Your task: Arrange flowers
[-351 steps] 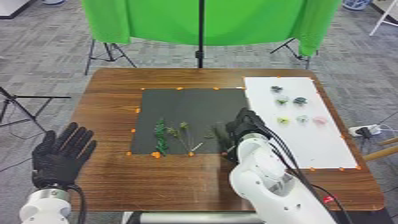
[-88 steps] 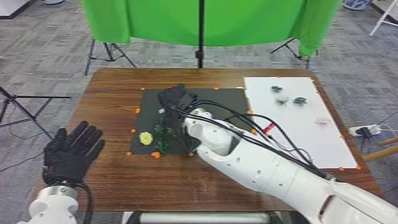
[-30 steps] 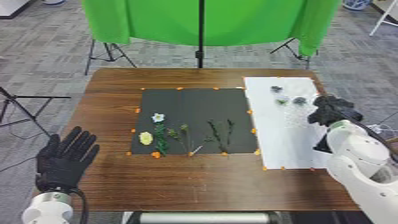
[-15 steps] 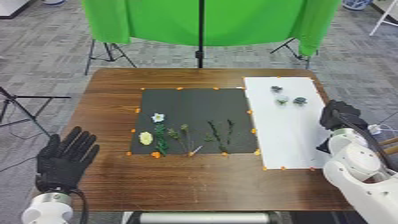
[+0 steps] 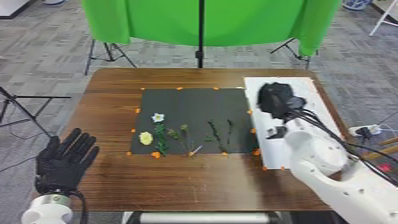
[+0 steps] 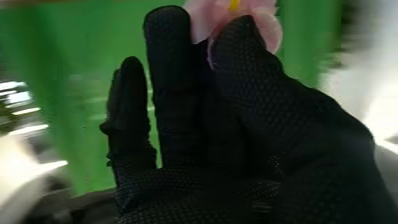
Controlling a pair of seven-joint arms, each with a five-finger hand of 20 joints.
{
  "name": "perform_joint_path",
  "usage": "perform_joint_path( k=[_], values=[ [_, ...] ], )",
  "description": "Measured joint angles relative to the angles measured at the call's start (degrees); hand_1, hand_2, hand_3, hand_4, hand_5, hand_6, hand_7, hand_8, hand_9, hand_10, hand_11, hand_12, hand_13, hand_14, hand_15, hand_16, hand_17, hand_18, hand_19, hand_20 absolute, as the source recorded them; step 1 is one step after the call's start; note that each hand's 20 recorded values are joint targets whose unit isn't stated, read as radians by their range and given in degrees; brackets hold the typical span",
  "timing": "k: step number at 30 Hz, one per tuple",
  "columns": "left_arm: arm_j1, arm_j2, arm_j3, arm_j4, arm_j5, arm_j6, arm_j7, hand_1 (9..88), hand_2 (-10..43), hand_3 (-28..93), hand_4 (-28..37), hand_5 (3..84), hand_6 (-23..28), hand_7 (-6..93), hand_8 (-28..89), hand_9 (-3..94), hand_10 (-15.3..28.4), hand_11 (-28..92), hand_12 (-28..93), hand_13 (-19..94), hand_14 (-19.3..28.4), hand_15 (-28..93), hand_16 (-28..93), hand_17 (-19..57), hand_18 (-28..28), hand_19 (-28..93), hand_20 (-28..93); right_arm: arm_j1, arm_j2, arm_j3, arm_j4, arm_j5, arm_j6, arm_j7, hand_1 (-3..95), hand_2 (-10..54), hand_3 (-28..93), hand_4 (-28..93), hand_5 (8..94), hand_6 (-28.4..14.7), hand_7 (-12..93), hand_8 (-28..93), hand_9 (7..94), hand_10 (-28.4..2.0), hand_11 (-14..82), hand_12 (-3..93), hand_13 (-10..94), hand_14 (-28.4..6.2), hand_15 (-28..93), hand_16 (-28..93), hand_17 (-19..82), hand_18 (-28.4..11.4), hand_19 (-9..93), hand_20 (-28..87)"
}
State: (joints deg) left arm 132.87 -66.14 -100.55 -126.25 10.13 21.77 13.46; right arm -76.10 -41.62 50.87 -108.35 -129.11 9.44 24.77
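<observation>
Stems laid, two blooms set, a third in hand

At the left edge of the table [image 5: 213,182], the left hand [image 5: 64,161] is held raised, its fingers loose and spread, holding nothing. Next comes the dark sheet [image 5: 191,102], where the bouquet looks about half made: a yellow flower [image 5: 146,138] low on the left, a white flower [image 5: 158,117] just above a leafy green stem [image 5: 161,137], then thin budded stems [image 5: 185,132] and darker sprigs [image 5: 216,136], these last without blooms. On the right, over the white sheet [image 5: 325,122], the right hand pinches a pink flower [image 6: 202,22] between thumb and fingertips [image 6: 240,37]. Placing it is probably next; how many blooms remain beneath that hand, I cannot tell.
</observation>
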Motion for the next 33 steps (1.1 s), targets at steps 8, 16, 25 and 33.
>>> perform_joint_path(
  k=[8, 16, 25, 33],
  values=[
    [-0.31, 0.03, 0.52, 0.03, 0.04, 0.01, -0.20, 28.3, 16.0, 73, -28.3, 47.6, 10.2, 19.1, -10, 40.0, 16.4, 25, 12, 29, 15.5, 40, -7, -5.0, 14.0, 31, 14, 14.11, -9.38, -14.95, 2.42, 1.30, -6.92, -7.40, 62.7, -9.5, 66, -28, 74.1, 0.5, 31, 0, 80.2, -10.9, 4.2, 31.6, 69, -7.5, 30, 41, 28, -21.2, 74, 38],
    [-1.20, 0.20, 0.72, 0.21, 0.06, 0.06, -0.76, 28.3, 16.1, 73, -28.3, 47.6, 10.2, 19.2, -10, 40.1, 16.4, 25, 12, 29, 15.5, 40, -7, -5.0, 14.0, 31, 14, 18.39, -18.38, -21.55, 9.18, -0.47, -9.10, -7.41, 62.8, -9.5, 66, -28, 73.3, 0.4, 30, 0, 79.0, -10.9, 4.8, 30.8, 69, -7.3, 30, 41, 28, -21.0, 74, 37],
    [-0.97, 0.66, 0.63, 0.30, 0.03, 0.03, -1.32, 28.2, 16.2, 73, -28.3, 47.6, 10.2, 19.2, -10, 40.1, 16.4, 25, 12, 29, 15.5, 40, -7, -4.9, 14.0, 31, 14, 18.31, -21.44, -24.77, 11.74, -3.69, -9.20, -6.06, 63.0, -9.5, 66, -28, 70.4, -0.2, 29, -2, 72.2, -11.4, 10.3, 24.9, 66, -6.8, 34, 41, 27, -20.4, 74, 38],
    [-1.03, 0.59, 0.44, 0.61, 0.05, 0.07, -1.66, 28.2, 16.2, 73, -28.3, 47.7, 10.2, 19.3, -10, 40.0, 16.5, 25, 12, 29, 15.5, 40, -7, -4.9, 14.0, 31, 14, 17.06, -21.38, -24.21, 12.99, -3.94, -9.20, -5.36, 62.5, -9.5, 67, -28, 65.0, 0.6, 21, -9, 63.2, -12.0, 13.9, 15.3, 63, -7.7, 40, 39, 27, -20.8, 75, 38]
  ],
)
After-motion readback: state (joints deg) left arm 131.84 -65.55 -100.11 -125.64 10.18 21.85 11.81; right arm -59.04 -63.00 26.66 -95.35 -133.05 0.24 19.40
